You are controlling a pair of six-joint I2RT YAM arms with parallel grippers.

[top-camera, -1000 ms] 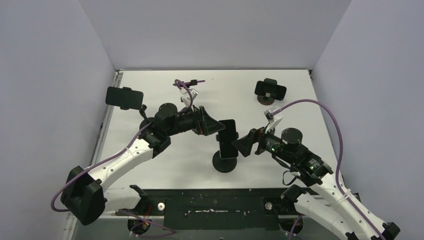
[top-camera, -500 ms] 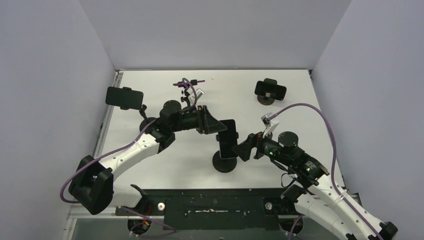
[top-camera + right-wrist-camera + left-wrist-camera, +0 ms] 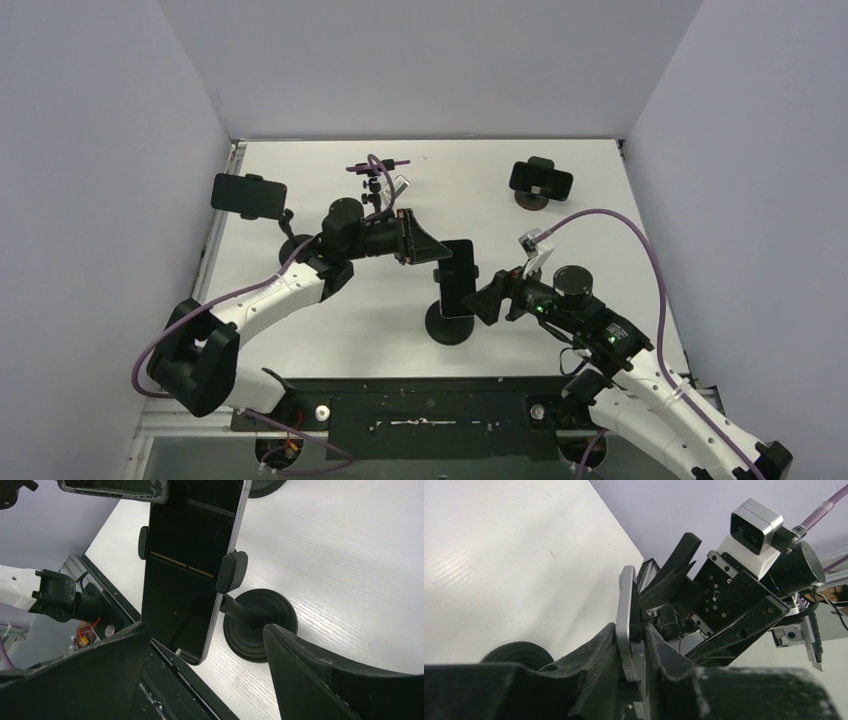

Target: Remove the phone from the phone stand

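Well apart from the left jaws, on their outer left side, a second phone [image 3: 247, 196] sits crosswise on its own holder. The left gripper [image 3: 432, 256] comes from the left to the top end of the phone [image 3: 459, 275] that stands near the middle of the table [image 3: 330, 330]. In the left wrist view its two fingers [image 3: 594, 652] lie against the two flat sides of this phone. The jaws are therefore closed on it, and the thin silver edge stands up between them.

The phone is upright in the phone stand [image 3: 450, 327]. A side clip [image 3: 231, 571] grips each long edge. The round base of the stand lies on the table below the left jaws.

The right gripper [image 3: 482, 297] is low on the right side of the phone and its jaws stand wide open. In the right wrist view the lower end of the phone shows in the gap between the fingers and touches neither of them. The round base lies just in front of one fingertip [image 3: 280, 640]. Whether they touch, I cannot tell.

Beyond the right jaws, near the back edge of the table, a third phone [image 3: 541, 180] rests on another holder, well apart from them.
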